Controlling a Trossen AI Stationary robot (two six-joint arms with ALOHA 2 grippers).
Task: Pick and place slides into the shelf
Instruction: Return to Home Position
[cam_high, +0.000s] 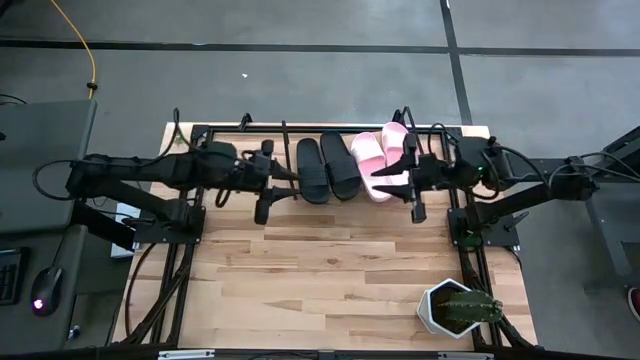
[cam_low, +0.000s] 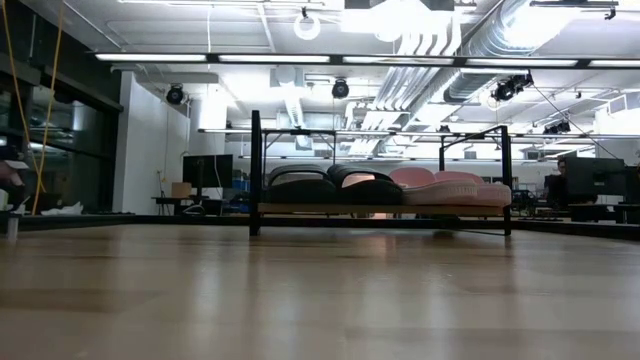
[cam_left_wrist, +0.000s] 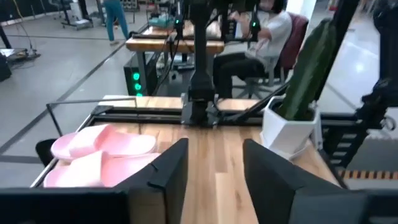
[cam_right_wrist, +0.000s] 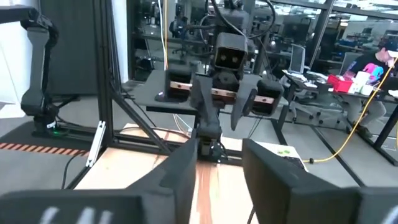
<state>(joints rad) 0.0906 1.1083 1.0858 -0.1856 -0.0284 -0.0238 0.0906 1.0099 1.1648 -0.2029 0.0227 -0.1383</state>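
All the slides lie side by side on the shelf (cam_high: 262, 130) at the table's far edge. The two black slides (cam_high: 326, 168) sit left of the two pink slides (cam_high: 378, 160). The low view shows the same row on the shelf's board (cam_low: 290, 209): black slides (cam_low: 320, 184), pink slides (cam_low: 445, 186). My left gripper (cam_high: 288, 184) hovers open just left of the black pair. My right gripper (cam_high: 386, 181) hovers open at the pink pair's near ends. The left wrist view shows the pink slides (cam_left_wrist: 99, 155) beyond my open left gripper (cam_left_wrist: 214, 174). The right gripper (cam_right_wrist: 217, 171) holds nothing.
A potted cactus in a white pot (cam_high: 458, 308) stands at the table's near right corner, and it also shows in the left wrist view as the pot (cam_left_wrist: 289, 127). Bare wooden tabletop (cam_high: 320, 260) stretches between the shelf and the near edge. A person (cam_left_wrist: 264, 31) sits beyond the table.
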